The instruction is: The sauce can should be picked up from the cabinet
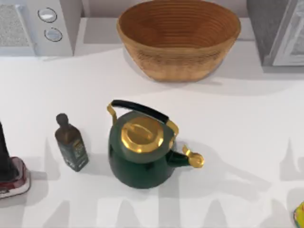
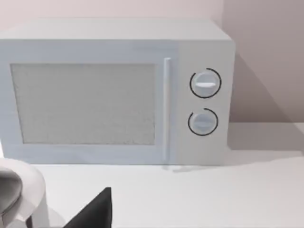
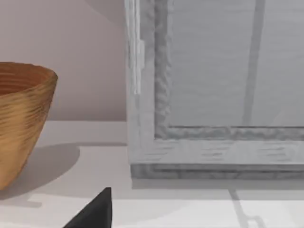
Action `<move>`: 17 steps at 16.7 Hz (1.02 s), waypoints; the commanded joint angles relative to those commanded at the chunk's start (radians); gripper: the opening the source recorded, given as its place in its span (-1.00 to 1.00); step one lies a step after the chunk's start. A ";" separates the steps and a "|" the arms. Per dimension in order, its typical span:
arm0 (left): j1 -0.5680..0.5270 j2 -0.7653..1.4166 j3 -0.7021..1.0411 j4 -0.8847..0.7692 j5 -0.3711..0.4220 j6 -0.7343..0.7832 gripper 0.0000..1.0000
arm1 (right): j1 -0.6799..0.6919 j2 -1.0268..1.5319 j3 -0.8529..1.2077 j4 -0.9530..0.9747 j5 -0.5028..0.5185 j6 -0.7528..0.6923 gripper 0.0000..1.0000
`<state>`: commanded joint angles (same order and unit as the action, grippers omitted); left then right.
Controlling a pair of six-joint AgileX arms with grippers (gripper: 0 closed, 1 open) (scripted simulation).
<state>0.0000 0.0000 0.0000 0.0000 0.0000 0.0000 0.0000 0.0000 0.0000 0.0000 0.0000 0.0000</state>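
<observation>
While the cabinet [image 3: 213, 95] stood shut right of the basket [image 1: 178, 40], sauce can unseen — presumably inside; gripper states untellable. Risk: reaching before opening — striking the door.

The kettle [image 1: 137, 159] looks like glossy dark green enamel with shiny gold metal trim. The basket [image 1: 178, 40] is ribbed, matt woven fibre; the table [image 1: 247, 123] is smooth matt white.
</observation>
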 joint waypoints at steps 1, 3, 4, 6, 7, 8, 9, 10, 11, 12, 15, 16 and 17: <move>0.000 0.000 0.000 0.000 0.000 0.000 1.00 | 0.000 0.000 0.000 0.000 0.000 0.000 1.00; 0.000 0.000 0.000 0.000 0.000 0.000 1.00 | 0.002 0.009 0.011 -0.002 0.001 0.000 1.00; 0.000 0.000 0.000 0.000 0.000 0.000 1.00 | 0.005 0.026 0.032 -0.006 0.003 0.001 1.00; 0.000 0.000 0.000 0.000 0.000 0.000 1.00 | 0.015 0.087 0.106 -0.023 0.012 0.002 1.00; 0.000 0.000 0.000 0.000 0.000 0.000 1.00 | 0.021 0.129 0.159 -0.035 0.018 0.003 1.00; 0.000 0.000 0.000 0.000 0.000 0.000 1.00 | 0.028 0.179 0.220 -0.050 0.025 0.004 1.00; 0.000 0.000 0.000 0.000 0.000 0.000 1.00 | 0.036 0.234 0.290 -0.067 0.034 0.005 1.00; 0.000 0.000 0.000 0.000 0.000 0.000 1.00 | 0.044 0.295 0.367 -0.086 0.043 0.006 1.00; 0.000 0.000 0.000 0.000 0.000 0.000 1.00 | 0.053 0.360 0.449 -0.107 0.053 0.006 1.00; 0.000 0.000 0.000 0.000 0.000 0.000 1.00 | 0.062 0.429 0.538 -0.129 0.063 0.007 1.00; 0.000 0.000 0.000 0.000 0.000 0.000 1.00 | 0.091 0.649 0.822 -0.201 0.097 0.009 1.00; 0.000 0.000 0.000 0.000 0.000 0.000 1.00 | 0.101 0.723 0.920 -0.226 0.108 0.010 1.00; 0.000 0.000 0.000 0.000 0.000 0.000 1.00 | 0.111 0.796 1.016 -0.250 0.119 0.010 1.00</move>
<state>0.0000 0.0000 0.0000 0.0000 0.0000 0.0000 0.1106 0.7965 1.0165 -0.2495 0.1188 0.0105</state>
